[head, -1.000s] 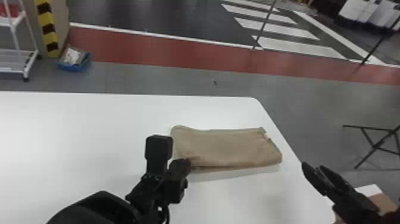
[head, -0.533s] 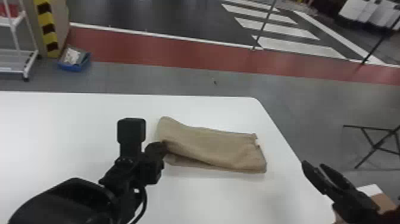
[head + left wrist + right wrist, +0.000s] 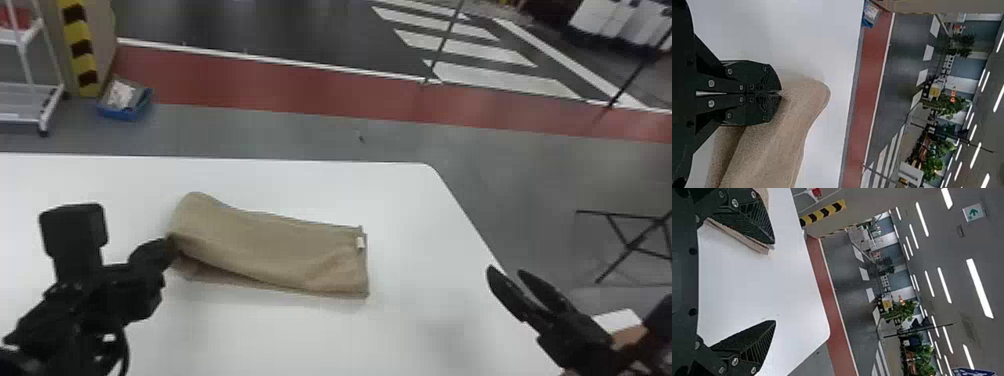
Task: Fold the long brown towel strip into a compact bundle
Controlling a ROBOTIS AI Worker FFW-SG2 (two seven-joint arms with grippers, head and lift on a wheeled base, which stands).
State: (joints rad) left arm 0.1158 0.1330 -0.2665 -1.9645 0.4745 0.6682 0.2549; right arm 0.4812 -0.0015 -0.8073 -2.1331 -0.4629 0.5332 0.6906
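Gripping the brown towel (image 3: 280, 250) at its left end with my left gripper (image 3: 171, 245), fingers closed on the cloth. The towel is lying folded on the white table (image 3: 415, 200), its held end curving upward, a lower layer showing along the near side. A small white tag (image 3: 360, 242) is showing at its right end. I am holding my right gripper (image 3: 506, 273) open, well apart from the towel, near the table's right edge.

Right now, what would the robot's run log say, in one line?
left gripper: shut on brown towel, left end | right gripper: open, empty | towel: on white table
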